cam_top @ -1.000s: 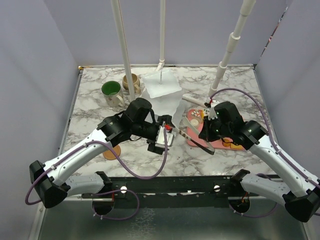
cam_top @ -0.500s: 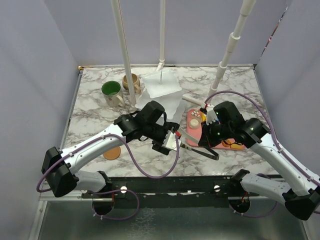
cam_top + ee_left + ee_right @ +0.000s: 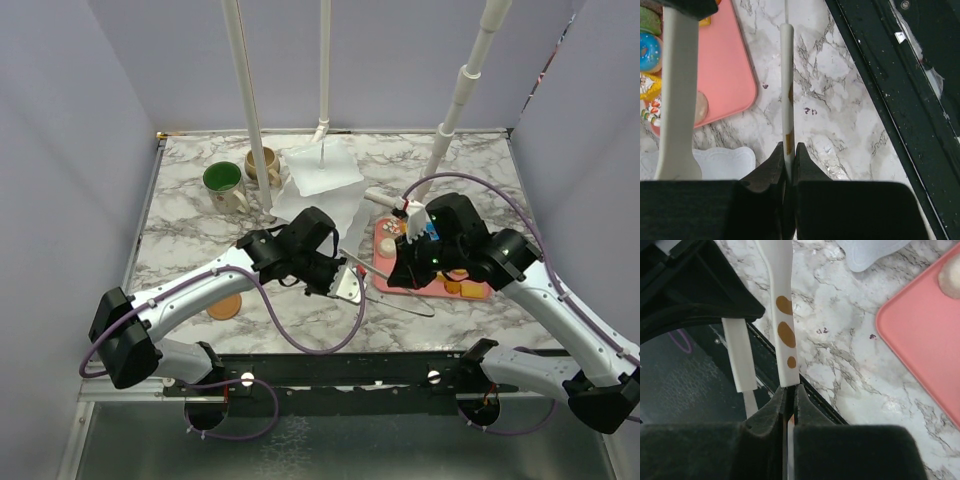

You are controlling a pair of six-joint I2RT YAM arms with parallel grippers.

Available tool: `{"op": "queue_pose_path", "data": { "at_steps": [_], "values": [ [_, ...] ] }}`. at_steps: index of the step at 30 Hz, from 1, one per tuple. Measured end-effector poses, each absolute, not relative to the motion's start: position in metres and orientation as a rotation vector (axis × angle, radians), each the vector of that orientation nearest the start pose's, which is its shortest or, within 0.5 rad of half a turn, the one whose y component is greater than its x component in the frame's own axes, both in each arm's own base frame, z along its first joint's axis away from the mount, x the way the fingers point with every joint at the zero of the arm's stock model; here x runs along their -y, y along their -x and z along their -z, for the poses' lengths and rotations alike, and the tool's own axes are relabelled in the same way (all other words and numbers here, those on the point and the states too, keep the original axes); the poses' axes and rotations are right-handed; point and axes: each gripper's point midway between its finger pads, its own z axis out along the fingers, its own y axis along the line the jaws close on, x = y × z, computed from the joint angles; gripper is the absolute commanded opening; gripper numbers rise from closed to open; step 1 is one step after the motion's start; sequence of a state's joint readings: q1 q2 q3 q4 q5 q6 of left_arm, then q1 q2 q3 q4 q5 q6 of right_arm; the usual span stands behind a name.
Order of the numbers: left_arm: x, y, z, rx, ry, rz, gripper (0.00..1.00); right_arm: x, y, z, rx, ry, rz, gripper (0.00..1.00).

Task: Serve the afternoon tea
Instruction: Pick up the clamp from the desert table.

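A thin white strip with brown spots [image 3: 786, 90], seemingly one arm of white tongs, sits pinched between my left gripper's [image 3: 788, 150] shut jaws. The second white arm [image 3: 677, 100] runs past on the left. My right gripper [image 3: 789, 390] is shut on the other arm of the tongs, facing the left gripper's black body [image 3: 695, 285]. From above, both grippers [image 3: 345, 283] [image 3: 400, 273] meet over the table's front, beside the pink tray [image 3: 425, 288]. The white tiered stand [image 3: 322, 175], green-lined mug [image 3: 224, 185], beige mug [image 3: 263, 165] and a coaster [image 3: 224, 306] are further left.
Toy pastries lie on the pink tray [image 3: 725, 65], among them a blue doughnut [image 3: 649, 52]. A wavy white plate edge [image 3: 715, 160] lies under the left gripper. The black front rail [image 3: 900, 75] borders the table. White poles [image 3: 247, 100] stand at the back.
My left gripper has moved down and closed from open onto the white strip. The right gripper has drawn back slightly over the tray, still shut.
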State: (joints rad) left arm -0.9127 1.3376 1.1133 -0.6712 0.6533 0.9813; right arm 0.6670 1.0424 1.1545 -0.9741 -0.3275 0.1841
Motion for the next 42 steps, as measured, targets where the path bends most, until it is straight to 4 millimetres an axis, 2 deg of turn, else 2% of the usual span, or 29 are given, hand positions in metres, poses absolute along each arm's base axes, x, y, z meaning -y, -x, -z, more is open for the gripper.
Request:
{"op": "queue_pose_path", "data": {
  "at_steps": [3, 6, 8, 11, 13, 16, 18, 20, 25, 29, 32, 36, 39, 42],
  "values": [
    [0.315, -0.143, -0.176, -1.183, -2.057, 0.784, 0.00, -0.210, -0.153, -0.227, -2.384, 0.769, -0.817, 0.42],
    [0.315, -0.136, -0.177, -1.218, -2.041, 0.834, 0.00, -0.221, -0.161, -0.241, -2.306, 0.760, -0.870, 0.72],
    [0.316, -0.130, -0.180, -1.256, -2.015, 0.883, 0.00, -0.230, -0.171, -0.261, -2.217, 0.750, -0.894, 0.85],
    [0.318, -0.120, -0.197, -1.316, -1.920, 0.971, 0.00, -0.241, -0.185, -0.304, -2.037, 0.730, -0.925, 0.97],
    [0.321, -0.113, -0.214, -1.347, -1.814, 1.049, 0.00, -0.244, -0.190, -0.338, -1.903, 0.721, -0.941, 1.00],
    [0.315, -0.102, -0.235, -1.366, -1.683, 1.128, 0.00, -0.243, -0.189, -0.384, -1.734, 0.708, -0.957, 1.00],
    [0.310, -0.096, -0.251, -1.365, -1.592, 1.178, 0.00, -0.241, -0.186, -0.410, -1.641, 0.705, -0.964, 1.00],
    [0.304, -0.095, -0.270, -1.361, -1.491, 1.218, 0.00, -0.239, -0.182, -0.428, -1.572, 0.706, -0.969, 1.00],
    [0.289, -0.094, -0.314, -1.325, -1.300, 1.283, 0.00, -0.241, -0.174, -0.453, -1.454, 0.729, -1.006, 1.00],
    [0.280, -0.087, -0.323, -1.327, -1.224, 1.331, 0.00, -0.252, -0.162, -0.486, -1.343, 0.812, -1.077, 1.00],
    [0.272, -0.089, -0.338, -1.314, -1.149, 1.340, 0.00, -0.259, -0.151, -0.512, -1.246, 0.887, -1.123, 1.00],
    [0.265, -0.087, -0.354, -1.274, -1.103, 1.347, 0.00, -0.266, -0.140, -0.535, -1.150, 0.977, -1.158, 1.00],
    [0.259, -0.083, -0.364, -1.242, -1.083, 1.345, 0.00, -0.273, -0.141, -0.540, -1.120, 1.023, -1.171, 1.00],
    [0.254, -0.081, -0.371, -1.215, -1.066, 1.330, 0.00, -0.279, -0.146, -0.525, -1.142, 1.060, -1.198, 1.00]
  ]
}}
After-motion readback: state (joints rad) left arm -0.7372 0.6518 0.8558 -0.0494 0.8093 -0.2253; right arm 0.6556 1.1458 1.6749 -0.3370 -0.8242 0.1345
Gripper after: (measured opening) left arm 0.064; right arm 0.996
